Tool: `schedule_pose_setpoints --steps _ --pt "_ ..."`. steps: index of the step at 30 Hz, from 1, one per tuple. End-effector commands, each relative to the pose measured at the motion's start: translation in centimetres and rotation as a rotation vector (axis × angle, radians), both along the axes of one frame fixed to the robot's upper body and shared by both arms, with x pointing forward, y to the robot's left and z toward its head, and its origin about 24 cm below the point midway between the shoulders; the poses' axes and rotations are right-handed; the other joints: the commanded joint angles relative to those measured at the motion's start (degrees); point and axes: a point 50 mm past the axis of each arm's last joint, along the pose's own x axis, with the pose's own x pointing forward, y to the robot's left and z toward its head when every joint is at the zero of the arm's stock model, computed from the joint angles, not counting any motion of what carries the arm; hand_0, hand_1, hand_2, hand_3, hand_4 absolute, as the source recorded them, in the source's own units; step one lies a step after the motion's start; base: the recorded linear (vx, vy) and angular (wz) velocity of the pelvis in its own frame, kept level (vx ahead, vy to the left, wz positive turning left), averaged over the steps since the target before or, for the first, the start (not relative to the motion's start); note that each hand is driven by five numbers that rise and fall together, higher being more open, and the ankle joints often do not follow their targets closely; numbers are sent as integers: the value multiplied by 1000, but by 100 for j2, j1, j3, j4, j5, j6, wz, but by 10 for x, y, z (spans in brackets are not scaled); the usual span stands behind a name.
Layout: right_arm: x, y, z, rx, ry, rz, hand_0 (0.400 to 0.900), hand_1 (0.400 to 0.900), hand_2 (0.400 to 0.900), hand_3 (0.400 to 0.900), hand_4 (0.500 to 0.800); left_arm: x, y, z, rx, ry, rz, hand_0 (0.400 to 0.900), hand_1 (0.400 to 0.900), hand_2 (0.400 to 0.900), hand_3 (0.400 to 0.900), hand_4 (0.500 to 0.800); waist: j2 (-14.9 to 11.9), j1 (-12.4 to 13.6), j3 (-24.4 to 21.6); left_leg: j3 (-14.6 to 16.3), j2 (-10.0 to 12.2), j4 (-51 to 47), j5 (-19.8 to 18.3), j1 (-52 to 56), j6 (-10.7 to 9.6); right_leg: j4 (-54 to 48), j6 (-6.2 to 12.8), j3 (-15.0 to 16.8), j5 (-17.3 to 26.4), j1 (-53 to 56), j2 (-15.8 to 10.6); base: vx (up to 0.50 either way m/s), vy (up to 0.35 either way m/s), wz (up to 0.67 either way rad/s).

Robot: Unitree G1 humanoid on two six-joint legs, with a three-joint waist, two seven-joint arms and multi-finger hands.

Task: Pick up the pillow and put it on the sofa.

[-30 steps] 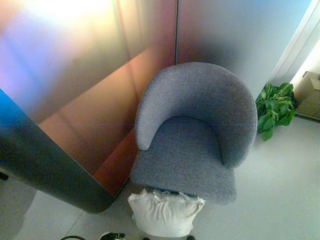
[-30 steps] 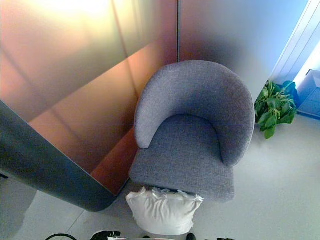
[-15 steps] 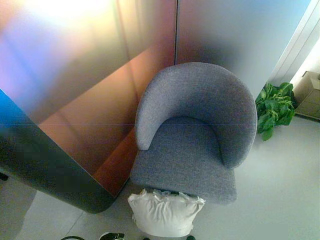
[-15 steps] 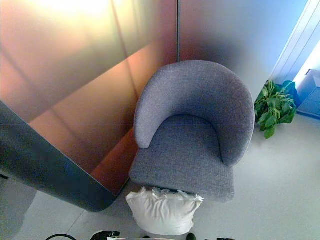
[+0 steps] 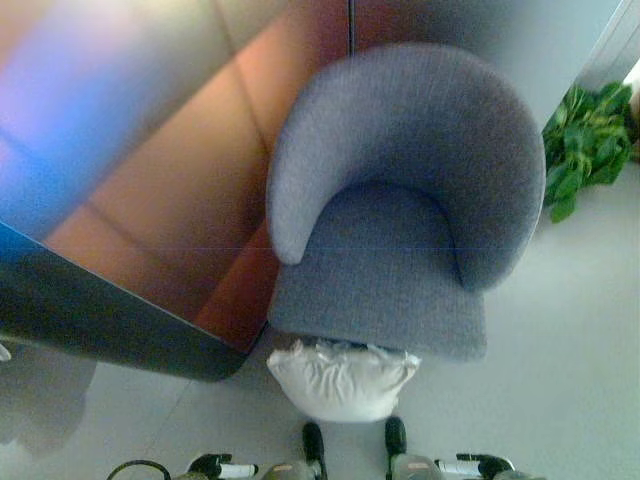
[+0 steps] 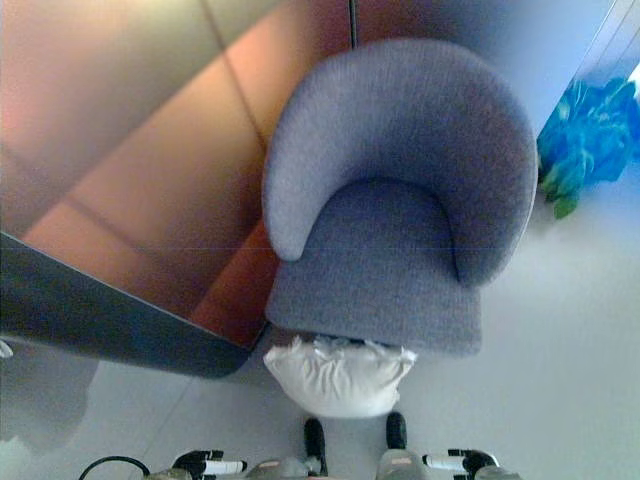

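Pillow (image 5: 343, 379): white, crumpled, lying on the floor (image 5: 540, 400), touching the front edge of the sofa's seat; gathered top edge tucked just under that seat edge. Not on the sofa.

Sofa (image 5: 400, 200): grey fabric tub armchair with curved back, seat bare. Stands against a glossy reddish-brown wall panel (image 5: 170, 190).

Left robot hand (image 5: 222, 467): at the bottom edge, lower left of the pillow, apart from it; dark with a white tip. Only partly in frame; cannot tell whether released or clenched. Holds nothing visible.

Right robot hand (image 5: 470, 466): at the bottom edge, lower right of the pillow, apart from it; likewise cut off, state cannot be told.

Potted plant (image 5: 585, 145): green leaves, on the floor right of the sofa. Left eye view shows it green; right eye view shows it washed blue.
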Motion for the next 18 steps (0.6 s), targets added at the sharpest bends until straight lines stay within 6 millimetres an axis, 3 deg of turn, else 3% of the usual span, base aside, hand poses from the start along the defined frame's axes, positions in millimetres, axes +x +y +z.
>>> schedule_pose_setpoints --steps 1,5,11,18 --pt "31 -2 12 -18 -94 42 900 900 900 900 800 42 28 24 76 -143 97 900 900 900 900 800 -361 -129 430 -61 -330 428 -389 -325 -70 639 151 119 -396 -489 -17 -180 -4 3" --pt "51 -6 22 -22 -164 49 900 900 900 900 800 77 31 42 49 -270 160 900 900 900 900 800 -427 -173 762 -52 -328 893 -391 -941 -131 899 104 145 -380 -1029 -24 -145 -10 -2" --pt "78 -8 37 -20 -233 55 900 900 900 900 800 135 41 87 37 -495 229 900 900 900 900 800 -562 -277 1146 37 -276 1513 -435 -1834 -163 1424 87 151 -430 -1912 -15 -132 -13 -1" --pt "91 -11 46 -2 -277 55 900 900 900 900 800 170 51 125 26 -647 288 900 900 900 900 800 -668 -451 1368 141 -116 2357 -631 -2805 -222 2013 39 140 -514 -2816 20 -89 -10 3"
